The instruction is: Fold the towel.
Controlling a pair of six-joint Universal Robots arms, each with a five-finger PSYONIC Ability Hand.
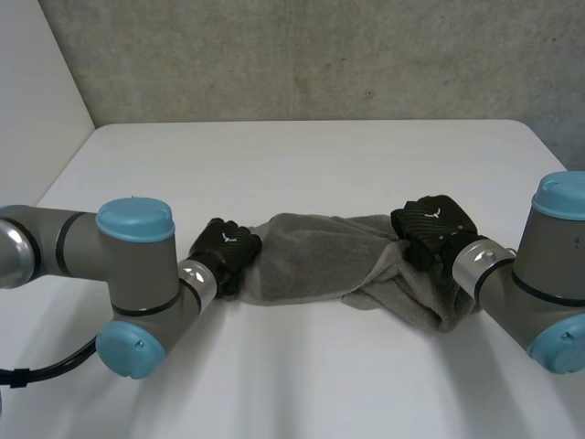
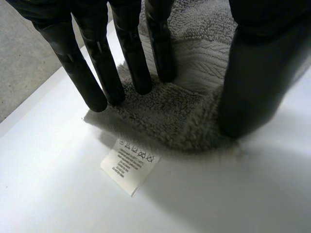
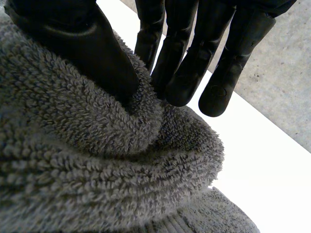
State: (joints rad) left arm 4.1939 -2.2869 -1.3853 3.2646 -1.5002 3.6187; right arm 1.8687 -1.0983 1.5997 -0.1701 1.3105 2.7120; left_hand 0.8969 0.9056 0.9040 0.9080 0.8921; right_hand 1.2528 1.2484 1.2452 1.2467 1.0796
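My left hand [image 1: 224,251] presses straight-fingered on the left corner of the towel [image 1: 311,256], with the care label [image 2: 130,165] just beside my fingertips. My right hand [image 1: 434,224] pinches the bunched right end.

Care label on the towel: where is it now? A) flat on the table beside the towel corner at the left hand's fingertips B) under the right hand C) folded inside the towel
A: the left wrist view shows the white care label lying flat on the table, sticking out from the towel corner that the left hand touches.
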